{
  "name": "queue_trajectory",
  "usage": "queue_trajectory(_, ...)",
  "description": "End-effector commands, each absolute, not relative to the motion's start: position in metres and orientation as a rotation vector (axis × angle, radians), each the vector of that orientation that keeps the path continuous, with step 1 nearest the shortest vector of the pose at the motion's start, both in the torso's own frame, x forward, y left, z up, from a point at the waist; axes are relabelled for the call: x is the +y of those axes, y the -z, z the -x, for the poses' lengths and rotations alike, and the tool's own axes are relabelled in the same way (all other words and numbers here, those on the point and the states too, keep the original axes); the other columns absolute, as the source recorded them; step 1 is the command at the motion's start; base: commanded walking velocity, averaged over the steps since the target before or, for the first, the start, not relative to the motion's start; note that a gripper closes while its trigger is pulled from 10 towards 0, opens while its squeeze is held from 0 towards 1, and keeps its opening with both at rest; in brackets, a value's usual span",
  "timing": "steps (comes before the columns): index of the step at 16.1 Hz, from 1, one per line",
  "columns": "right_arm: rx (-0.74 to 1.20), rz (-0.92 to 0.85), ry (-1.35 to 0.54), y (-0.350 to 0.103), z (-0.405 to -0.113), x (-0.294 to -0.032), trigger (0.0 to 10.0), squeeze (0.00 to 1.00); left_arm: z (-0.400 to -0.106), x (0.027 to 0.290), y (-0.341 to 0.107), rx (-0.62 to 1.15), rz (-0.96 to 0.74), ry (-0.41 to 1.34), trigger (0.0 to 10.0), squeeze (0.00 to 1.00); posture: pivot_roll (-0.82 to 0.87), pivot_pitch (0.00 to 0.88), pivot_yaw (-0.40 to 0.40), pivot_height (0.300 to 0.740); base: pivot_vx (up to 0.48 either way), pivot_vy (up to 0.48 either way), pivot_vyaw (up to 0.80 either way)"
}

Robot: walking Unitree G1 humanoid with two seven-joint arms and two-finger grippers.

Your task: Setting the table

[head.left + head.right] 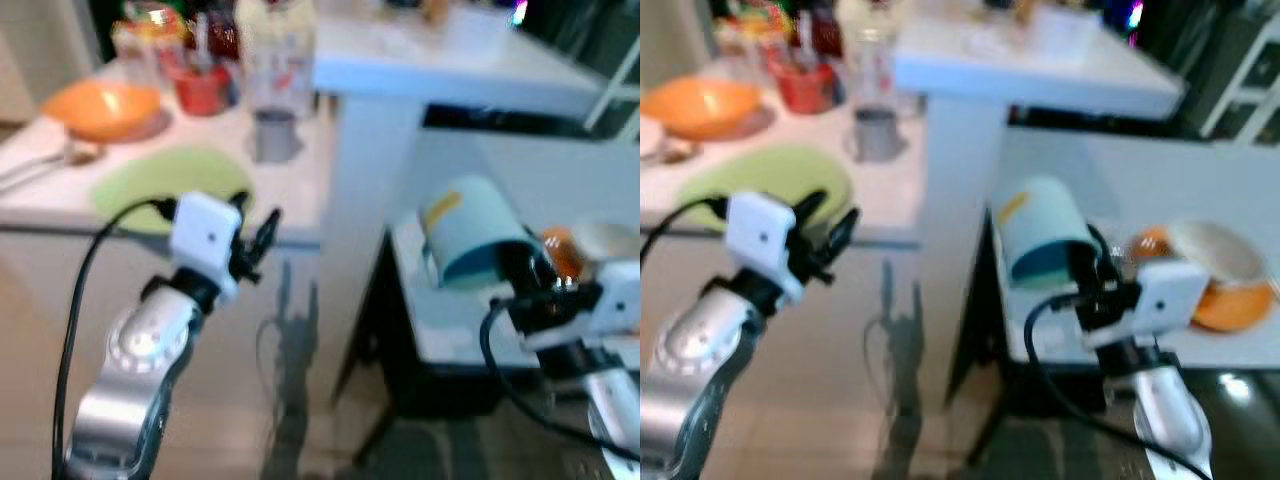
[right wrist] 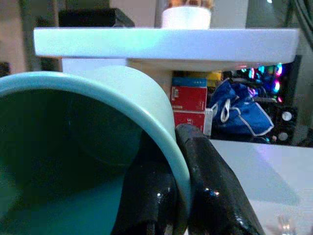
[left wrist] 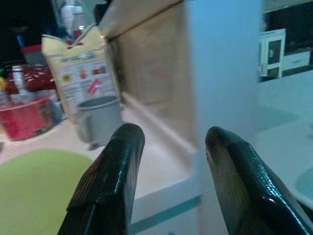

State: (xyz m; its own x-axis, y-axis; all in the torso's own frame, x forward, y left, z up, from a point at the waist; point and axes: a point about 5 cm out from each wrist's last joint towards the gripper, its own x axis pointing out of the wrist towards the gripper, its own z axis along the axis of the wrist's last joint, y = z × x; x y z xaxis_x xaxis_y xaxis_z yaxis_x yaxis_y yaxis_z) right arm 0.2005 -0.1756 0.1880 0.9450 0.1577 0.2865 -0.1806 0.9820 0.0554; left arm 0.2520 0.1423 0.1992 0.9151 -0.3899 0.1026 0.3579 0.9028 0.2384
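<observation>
**A:** Nearest the lens, on the left, what's the left gripper point(image 1: 258, 243) doing?

**B:** It hangs in the air just short of the table point(image 1: 40, 205) edge, in front of the green placemat point(image 1: 165, 185). Its fingers stand apart with nothing between them; the left wrist view looks past them at the placemat, a grey cup point(image 3: 100, 117) and a printed carton point(image 3: 78, 73).

**A:** What already lies on that table?

**B:** An orange bowl point(image 1: 100, 108) at the far left, with what looks like a spoon point(image 1: 45, 162) beside it, though blur makes that uncertain. Behind the placemat stand a red container point(image 1: 203, 88), the grey cup and some bottles. The placemat itself is bare.

**A:** And moving right?

**B:** A white post and a raised shelf point(image 1: 450, 55) divide the table from a lower white counter point(image 1: 455, 330). Above that counter the right gripper point(image 1: 1092, 268) carries the light blue mug point(image 1: 1045, 240).

**A:** How is it held?

**B:** Tipped on its side, mouth toward the robot. In the right wrist view one finger sits inside the mug and the other outside, pinched on the rim. Beyond it on the counter is an orange dish point(image 1: 1230, 295) with a pale one stacked on it.

**A:** So how far along is the setting?

**B:** Partly, I'd judge. The placemat is down and a bowl is out, but the mug is still to be set down upright beside the counter dishes.
</observation>
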Motion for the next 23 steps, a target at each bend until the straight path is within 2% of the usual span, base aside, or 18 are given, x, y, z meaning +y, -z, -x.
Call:
queue_trajectory(1, -0.288, -0.076, -0.155, -0.188, -0.200, -0.180, 10.0, 0.00, -0.252, 0.139, -0.202, -0.162, -0.218, 0.390, 10.0, 0.00, -0.02, 0.000, -0.008, 0.740, 0.000, -0.480, 0.00)
queue_trajectory(5, -0.300, -0.072, -0.128, -0.193, -0.206, -0.184, 10.0, 0.00, -0.257, 0.134, -0.200, -0.167, -0.212, 0.383, 10.0, 0.00, -0.05, 0.000, 0.003, 0.740, 0.000, -0.480, 0.00)
queue_trajectory(6, -0.281, -0.114, -0.070, -0.197, -0.218, -0.198, 10.0, 0.00, -0.264, 0.132, -0.201, -0.180, -0.210, 0.356, 10.0, 0.00, -0.05, 0.000, -0.001, 0.740, 0.000, -0.480, 0.00)
queue_trajectory(8, -0.276, -0.133, -0.029, -0.201, -0.227, -0.210, 10.0, 0.00, -0.266, 0.129, -0.202, -0.184, -0.208, 0.357, 10.0, 0.00, -0.04, 0.000, -0.009, 0.740, 0.000, -0.480, 0.00)
queue_trajectory(11, -0.205, -0.083, -0.016, -0.205, -0.239, -0.218, 10.0, 0.00, -0.265, 0.129, -0.203, -0.187, -0.213, 0.360, 10.0, 0.00, -0.05, 0.000, -0.011, 0.740, 0.000, -0.480, 0.00)
queue_trajectory(19, -0.014, -0.282, -0.021, -0.217, -0.263, -0.212, 10.0, 0.00, -0.278, 0.139, -0.206, -0.193, -0.258, 0.313, 10.0, 0.00, -0.05, 0.000, 0.005, 0.740, 0.000, -0.480, 0.00)
queue_trajectory(20, 0.035, -0.212, -0.068, -0.213, -0.265, -0.203, 10.0, 0.00, -0.280, 0.141, -0.207, -0.198, -0.262, 0.306, 10.0, 0.00, -0.05, 0.000, -0.003, 0.740, 0.000, -0.480, 0.00)
queue_trajectory(23, 0.053, -0.178, -0.117, -0.213, -0.265, -0.197, 10.0, 0.00, -0.280, 0.141, -0.205, -0.193, -0.263, 0.297, 10.0, 0.00, -0.05, 0.000, -0.001, 0.740, 0.000, -0.480, 0.00)
